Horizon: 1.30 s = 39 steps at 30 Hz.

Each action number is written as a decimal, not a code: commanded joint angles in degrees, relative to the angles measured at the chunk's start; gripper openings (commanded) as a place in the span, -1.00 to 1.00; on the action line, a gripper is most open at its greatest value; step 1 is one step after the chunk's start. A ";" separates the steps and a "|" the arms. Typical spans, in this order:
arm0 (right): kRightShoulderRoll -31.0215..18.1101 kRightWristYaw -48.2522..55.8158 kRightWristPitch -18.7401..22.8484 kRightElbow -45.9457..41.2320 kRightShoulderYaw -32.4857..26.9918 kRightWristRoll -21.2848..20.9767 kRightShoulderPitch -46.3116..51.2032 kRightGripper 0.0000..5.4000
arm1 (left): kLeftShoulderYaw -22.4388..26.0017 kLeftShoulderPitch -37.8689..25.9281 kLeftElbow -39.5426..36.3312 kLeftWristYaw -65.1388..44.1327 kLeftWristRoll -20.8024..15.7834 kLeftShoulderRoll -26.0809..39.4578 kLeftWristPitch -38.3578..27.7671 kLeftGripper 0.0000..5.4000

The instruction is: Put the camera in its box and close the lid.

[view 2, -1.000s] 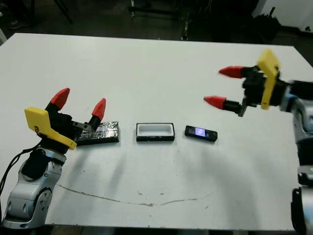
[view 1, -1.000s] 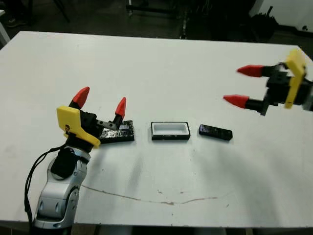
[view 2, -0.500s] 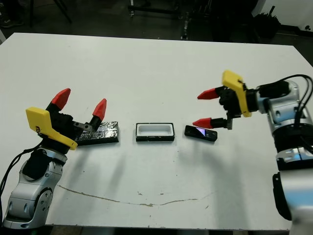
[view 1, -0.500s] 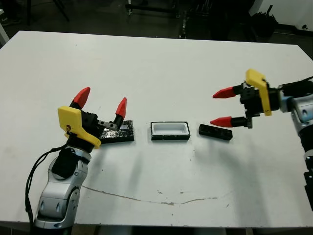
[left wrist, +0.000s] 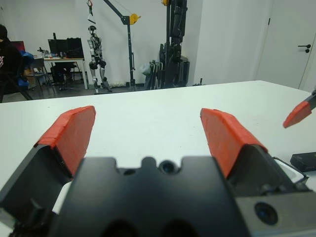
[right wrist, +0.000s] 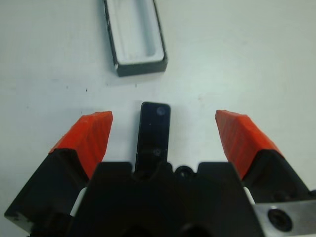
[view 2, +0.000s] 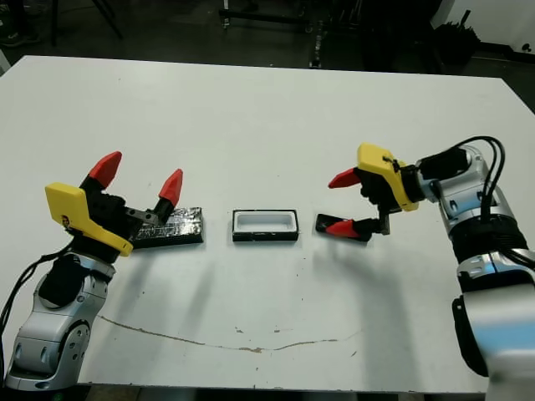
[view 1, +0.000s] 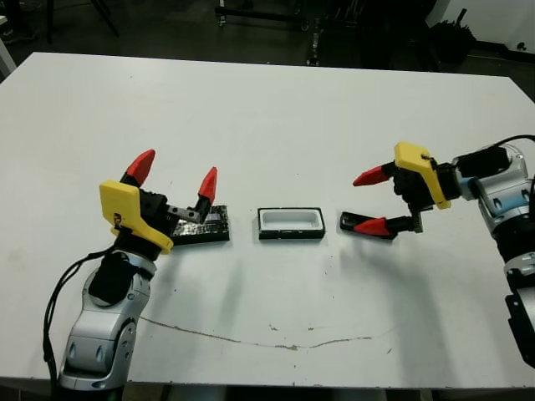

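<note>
The camera [right wrist: 154, 133], a slim glossy black bar, lies flat on the table just right of the box. My right gripper [view 1: 370, 200] is open and low over it, one finger on each side in the right wrist view, and its lower fingertip [view 1: 374, 225] covers part of the bar in the head views. The box [view 1: 291, 235] sits open at the table's middle, its white inside bare. The lid [view 2: 171, 227], a crinkly black panel, rests left of the box, partly hidden behind my left gripper [view 1: 174, 173], which is open and holds nothing.
A thin brown line [view 1: 267, 338] runs across the white table near its front edge. Beyond the far edge stand dark equipment frames. In the left wrist view a person [left wrist: 6, 54] sits far off in the room behind the table.
My right gripper has come down and to the left from high over the table's right side, and now straddles the camera. The left gripper, lid and box have not moved.
</note>
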 commanded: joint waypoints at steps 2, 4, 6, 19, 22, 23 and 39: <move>0.63 0.66 3.40 0.05 1.06 -1.09 0.94 0.99 | 0.11 0.42 -0.10 -0.27 -0.19 0.46 0.78 1.00; 0.77 0.76 3.62 0.74 1.04 -1.04 1.18 0.99 | 0.10 0.31 -0.03 -0.43 -0.26 0.55 0.80 1.00; 0.83 0.95 2.60 1.52 1.17 -1.20 1.35 0.99 | 0.19 0.27 -0.03 -0.52 -0.77 0.35 1.00 1.00; 2.22 -0.84 5.90 4.41 0.70 -1.60 2.31 0.82 | -0.05 0.35 -0.26 -0.33 -0.55 0.30 1.08 1.00; 2.76 -2.11 6.24 4.47 0.01 -1.09 3.19 0.67 | -0.02 0.37 -0.40 -0.48 -1.36 0.22 1.71 1.00; 2.82 -2.62 6.41 4.25 -0.11 -1.12 3.45 0.63 | -0.10 0.40 -0.54 -0.30 -1.29 0.27 1.95 1.00; 2.54 -5.95 6.87 1.07 -1.28 -0.72 6.62 -0.22 | -0.26 0.49 -0.34 -0.18 0.04 0.58 1.16 1.00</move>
